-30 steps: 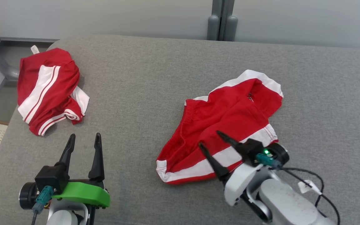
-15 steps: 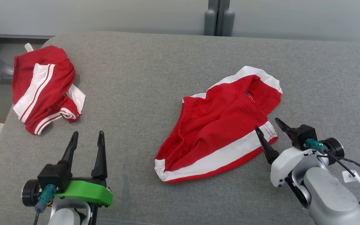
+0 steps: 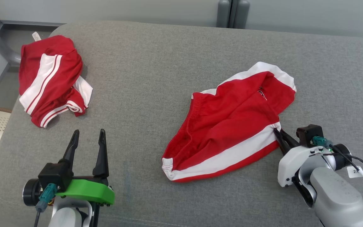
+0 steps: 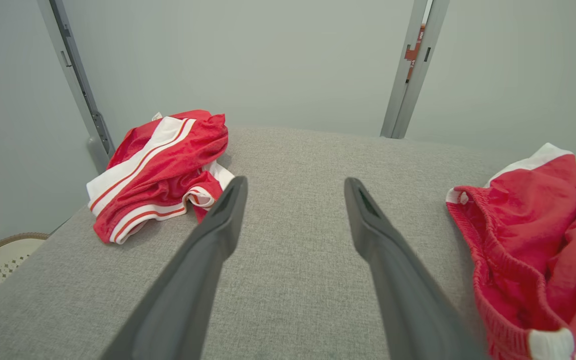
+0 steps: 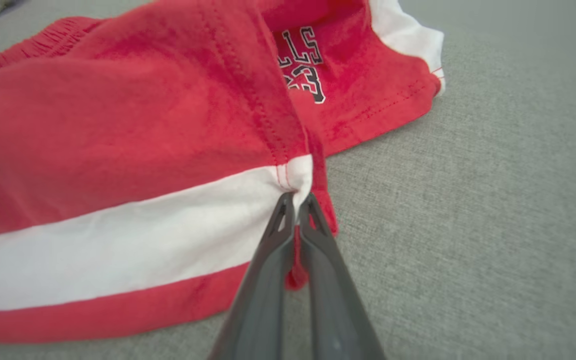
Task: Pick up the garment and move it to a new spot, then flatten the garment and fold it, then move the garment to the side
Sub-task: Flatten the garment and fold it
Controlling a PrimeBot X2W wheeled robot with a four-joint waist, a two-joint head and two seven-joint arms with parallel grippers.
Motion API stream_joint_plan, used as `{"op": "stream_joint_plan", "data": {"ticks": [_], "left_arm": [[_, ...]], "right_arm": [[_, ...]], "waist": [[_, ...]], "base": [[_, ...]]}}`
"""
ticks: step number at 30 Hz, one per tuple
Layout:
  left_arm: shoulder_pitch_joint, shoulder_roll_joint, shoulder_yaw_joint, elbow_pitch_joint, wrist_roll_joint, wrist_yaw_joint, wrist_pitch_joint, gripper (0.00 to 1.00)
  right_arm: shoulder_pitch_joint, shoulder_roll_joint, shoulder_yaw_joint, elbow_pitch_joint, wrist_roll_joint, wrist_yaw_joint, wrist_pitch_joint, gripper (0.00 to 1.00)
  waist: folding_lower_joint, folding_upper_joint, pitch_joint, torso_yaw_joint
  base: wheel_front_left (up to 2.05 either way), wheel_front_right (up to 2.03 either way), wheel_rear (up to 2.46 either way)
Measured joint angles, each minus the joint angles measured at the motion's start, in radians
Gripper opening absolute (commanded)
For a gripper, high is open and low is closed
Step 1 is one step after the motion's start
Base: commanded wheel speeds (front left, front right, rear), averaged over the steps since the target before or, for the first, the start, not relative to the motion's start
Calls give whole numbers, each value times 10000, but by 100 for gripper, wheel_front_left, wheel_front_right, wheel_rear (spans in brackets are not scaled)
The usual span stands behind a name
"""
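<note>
Pinching shorts (image 5: pixel 118 125), right fingers (image 5: pixel 268 260), lettering (image 5: pixel 303 65) half-hidden

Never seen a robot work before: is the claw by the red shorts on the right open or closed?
Shut on the red shorts: the right gripper's two fingers meet, with the hem corner pinched between them.

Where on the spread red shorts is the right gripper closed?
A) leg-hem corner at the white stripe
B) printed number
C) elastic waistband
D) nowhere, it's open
A: the right gripper pinches the spread red shorts at the hem corner where the white stripe ends.
</note>
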Motion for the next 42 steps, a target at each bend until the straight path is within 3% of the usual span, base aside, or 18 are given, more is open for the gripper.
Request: {"op": "stream_joint_plan", "data": {"ticks": [5,15,16,17,42], "left_arm": [[156,12,169,40,36,6,-2,100],[368,0,205,12,109,4,-2,100],[374,0,217,6,115,2,-2,100],[393,0,211,2,144,2,0,100],[940,320,339,-104,324,94,0,100]], "right_arm": [[278,-236,-510,-840,196,0,-79,0],[2735,-405,-1935,-3168,173,0,-82,3],[2911,-314,-2044,-3310,151,0,-82,43],[3037,-211,-2165,-3434,111,0,-82,100],[5044,876,-3547,-7296,-1532,-2,-82,100]], "waist": [[0,0,-221,-295],[0,0,-646,-1004],[0,0,-670,-1069],[0,0,-692,-1129],[0,0,-1580,-1844]], "base": [[0,0,0],[0,0,0],[0,0,0],[0,0,0],[0,0,0]]}}
